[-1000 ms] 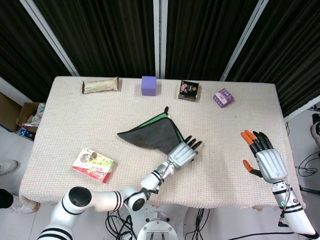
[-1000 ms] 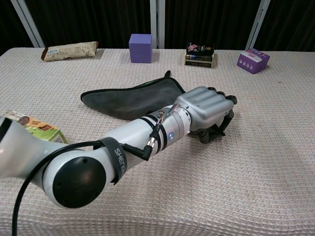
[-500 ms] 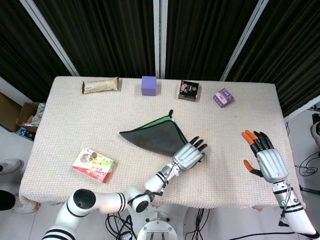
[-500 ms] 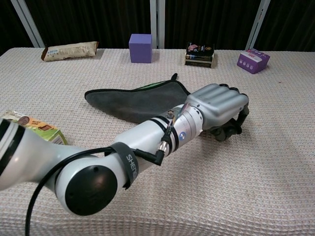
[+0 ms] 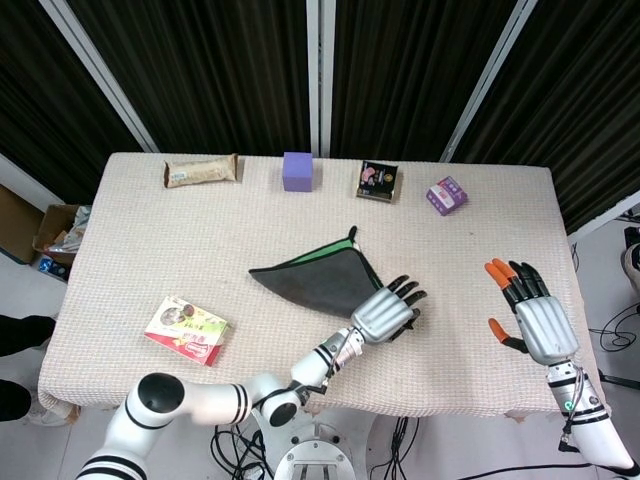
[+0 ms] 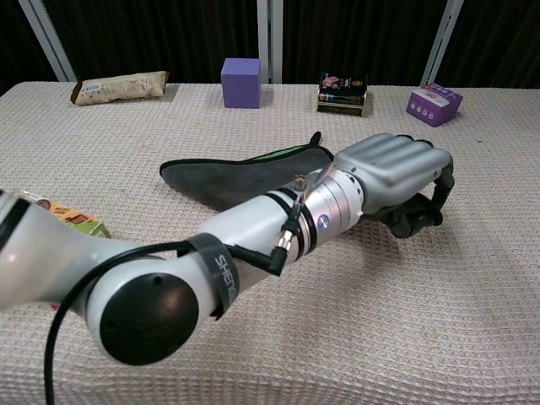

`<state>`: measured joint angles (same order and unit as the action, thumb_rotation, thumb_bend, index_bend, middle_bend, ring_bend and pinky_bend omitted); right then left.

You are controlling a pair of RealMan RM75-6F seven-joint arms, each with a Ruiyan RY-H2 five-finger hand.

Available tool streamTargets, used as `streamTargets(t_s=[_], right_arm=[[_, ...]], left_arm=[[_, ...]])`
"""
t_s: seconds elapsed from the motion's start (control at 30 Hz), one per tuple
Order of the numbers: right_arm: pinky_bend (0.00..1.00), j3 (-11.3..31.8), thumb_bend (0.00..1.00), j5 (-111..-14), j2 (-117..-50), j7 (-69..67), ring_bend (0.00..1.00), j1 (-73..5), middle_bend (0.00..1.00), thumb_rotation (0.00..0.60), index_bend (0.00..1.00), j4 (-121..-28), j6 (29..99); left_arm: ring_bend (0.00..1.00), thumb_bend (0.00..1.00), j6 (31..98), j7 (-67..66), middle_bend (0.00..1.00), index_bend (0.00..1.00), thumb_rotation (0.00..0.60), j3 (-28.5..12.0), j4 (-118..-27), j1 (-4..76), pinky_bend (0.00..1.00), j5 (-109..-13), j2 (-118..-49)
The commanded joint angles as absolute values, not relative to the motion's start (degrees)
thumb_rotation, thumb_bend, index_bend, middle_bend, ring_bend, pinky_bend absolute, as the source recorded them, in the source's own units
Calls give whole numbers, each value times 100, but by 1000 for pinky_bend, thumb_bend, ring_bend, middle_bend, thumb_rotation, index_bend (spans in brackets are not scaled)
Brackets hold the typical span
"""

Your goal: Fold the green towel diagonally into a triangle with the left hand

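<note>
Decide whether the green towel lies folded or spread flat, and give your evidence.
Folded. The green towel forms a triangle on the table, a grey layer lying over a green edge. The left hand covers its near corner.

the towel [image 5: 318, 278] is matt, soft cloth; the table [image 5: 200, 250] wears a rough waffle-weave cover; the left hand [image 5: 385, 313] looks like smooth, brushed metal.

Towel [image 5: 320, 278] shows dark grey on top with a green edge peeking out. My left hand [image 5: 387, 313] is silver with black fingers, my right hand [image 5: 530, 315] has orange tips. Cube [image 5: 298, 170] near the worktop's far edge is purple.
</note>
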<state>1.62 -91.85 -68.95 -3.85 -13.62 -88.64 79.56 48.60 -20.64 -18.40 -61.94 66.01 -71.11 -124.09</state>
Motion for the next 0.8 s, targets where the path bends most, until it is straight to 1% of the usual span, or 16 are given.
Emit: streamTargets(t_s=[0.03,0.17,0.33,0.6,0.8], right_arm=[[0,167,269,-9204,-6909,-378,0,-1380,63,600,84,-8873,7948],[0,179,268,-9242,-6928,-343,0,-1420,63,600,84,-8910,7931],[0,194,268,-9283,-6925,-268,0,-1455,63,600,84,-8994,7930],[0,189,268,-9283,-6883,-165,0,-1436,62,600,84,-9128,7965],[0,185,269,-9268,-6891,-152,0,-1446,62,600,84,-9151,7933]], left_arm=[[88,579,4946,-1570,157,636,600,-1988,-6987,6230,95,-7007,-11740],[88,580,5152,-1287,157,642,600,-1987,-7602,5874,95,-7025,-11095],[88,580,5327,-1022,157,642,600,-1907,-7842,5547,95,-7015,-10566],[88,580,5380,-425,157,641,600,-1753,-7585,5139,95,-6818,-10212],[88,580,5456,-81,157,642,600,-1529,-7408,4844,95,-6825,-10102]])
